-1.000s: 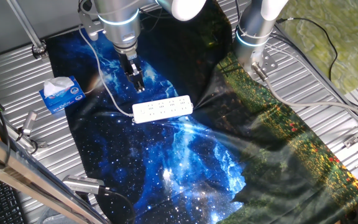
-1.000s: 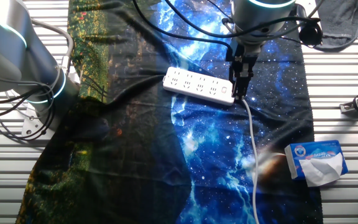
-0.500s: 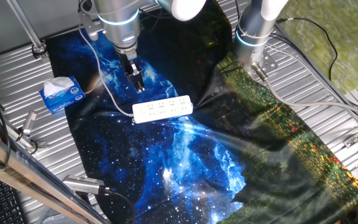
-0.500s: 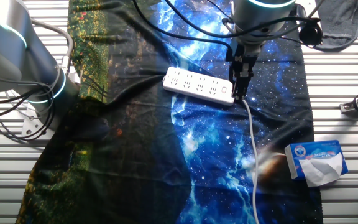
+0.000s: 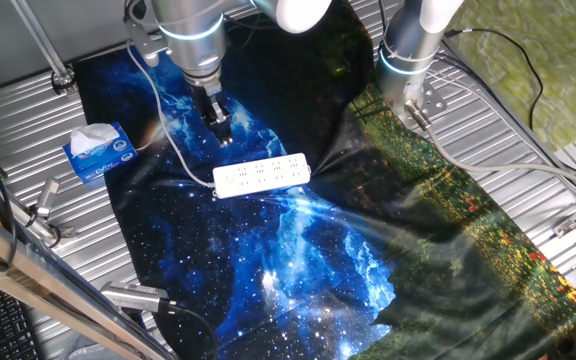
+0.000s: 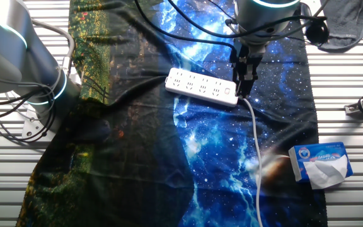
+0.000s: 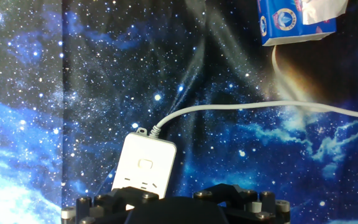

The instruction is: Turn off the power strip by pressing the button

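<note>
Hovering above the cord end of the power strip (image 6: 201, 87), which is lying mid-cloth on the counter (image 5: 28, 110), the pincer (image 6: 245, 88) is lining up; its spread is unclear. Next: descending onto the button (image 7: 145, 164) at 6 o'clock in the hand view.

One white, long rectangular plastic power strip (image 5: 262, 175) with one white cord (image 5: 164, 118) is counted at table centre. One blue-and-white cardboard tissue box (image 5: 99, 152) is noted at 9 o'clock. One starry blue galaxy-print cloth (image 5: 268, 255) is recorded. Two silver robot arms (image 5: 190, 35) are seen at 12 o'clock.
</note>
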{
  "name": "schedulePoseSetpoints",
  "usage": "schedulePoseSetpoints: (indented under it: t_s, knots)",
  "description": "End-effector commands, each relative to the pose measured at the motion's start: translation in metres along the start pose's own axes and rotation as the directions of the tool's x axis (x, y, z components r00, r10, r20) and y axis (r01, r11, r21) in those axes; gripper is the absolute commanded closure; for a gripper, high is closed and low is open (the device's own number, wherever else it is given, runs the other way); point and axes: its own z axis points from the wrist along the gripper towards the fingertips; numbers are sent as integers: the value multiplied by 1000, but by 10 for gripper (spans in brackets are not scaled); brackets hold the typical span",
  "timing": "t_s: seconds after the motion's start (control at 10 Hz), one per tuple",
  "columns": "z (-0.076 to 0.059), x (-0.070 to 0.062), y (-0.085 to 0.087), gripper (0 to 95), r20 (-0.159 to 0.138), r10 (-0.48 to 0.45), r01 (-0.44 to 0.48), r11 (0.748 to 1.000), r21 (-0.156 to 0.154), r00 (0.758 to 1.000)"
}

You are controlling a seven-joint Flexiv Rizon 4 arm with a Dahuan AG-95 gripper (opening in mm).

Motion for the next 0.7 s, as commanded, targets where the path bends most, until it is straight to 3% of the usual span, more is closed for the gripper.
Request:
schedulePoseSetpoints:
  t_s: [0.1, 0.7]
  knots:
    - [-2, 0, 0, 950, -8, -267, 267, 964, -6, 964]
    - [-2, 0, 1, 950, -12, -275, 275, 961, -7, 961]
